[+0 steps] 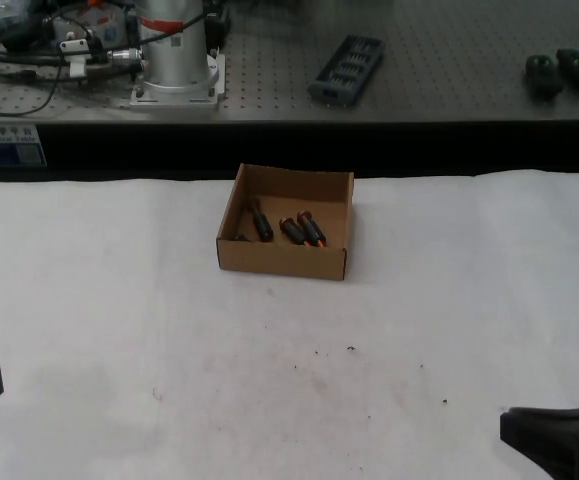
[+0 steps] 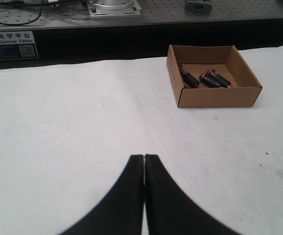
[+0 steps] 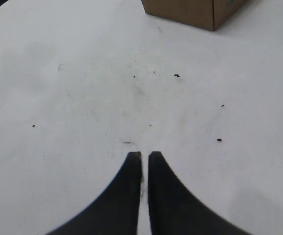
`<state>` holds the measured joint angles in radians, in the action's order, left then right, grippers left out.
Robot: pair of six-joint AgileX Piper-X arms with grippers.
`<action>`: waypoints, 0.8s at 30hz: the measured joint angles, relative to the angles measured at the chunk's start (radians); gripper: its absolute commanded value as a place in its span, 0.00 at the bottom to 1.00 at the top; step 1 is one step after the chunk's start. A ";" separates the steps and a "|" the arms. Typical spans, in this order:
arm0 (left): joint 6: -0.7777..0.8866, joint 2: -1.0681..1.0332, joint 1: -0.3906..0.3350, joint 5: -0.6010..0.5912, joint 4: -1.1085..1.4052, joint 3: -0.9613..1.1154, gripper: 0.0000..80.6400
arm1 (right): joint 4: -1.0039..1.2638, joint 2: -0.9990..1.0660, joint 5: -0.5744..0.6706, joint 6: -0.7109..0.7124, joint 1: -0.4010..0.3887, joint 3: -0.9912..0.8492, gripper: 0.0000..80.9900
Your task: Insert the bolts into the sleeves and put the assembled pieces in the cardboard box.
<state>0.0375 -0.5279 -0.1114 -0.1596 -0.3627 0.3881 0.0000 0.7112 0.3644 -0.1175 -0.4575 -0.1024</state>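
My left gripper (image 2: pixel 144 156) is pinched closed and empty, and so is my right gripper (image 3: pixel 144 153). The assembled pieces (image 2: pixel 212 79) lie in the cardboard box (image 2: pixel 219 97), well ahead of both. I judge the job done, so I'd stay clear of the box.

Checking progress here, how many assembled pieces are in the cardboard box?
3 assembled pieces in the cardboard box: one left of centre, two side by side right of it. The near wall may hide another.

Your open brown cardboard box (image 1: pixel 281 258) sat on the white sheet (image 1: pixel 169 350). Inside it lay three dark assembled pieces (image 1: pixel 292 231): one apart, and two side by side with reddish ends.
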 measured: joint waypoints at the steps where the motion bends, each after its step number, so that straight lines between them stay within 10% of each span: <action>1: 0.000 0.000 0.000 0.000 0.000 0.000 0.01 | 0.000 0.000 0.000 0.000 0.000 0.005 0.06; 24: 0.000 0.000 0.000 0.000 0.000 0.000 0.01 | 0.000 0.000 0.000 -0.001 0.000 0.056 0.06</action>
<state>0.0375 -0.5279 -0.1114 -0.1596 -0.3627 0.3881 0.0000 0.7112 0.3644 -0.1185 -0.4575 -0.0462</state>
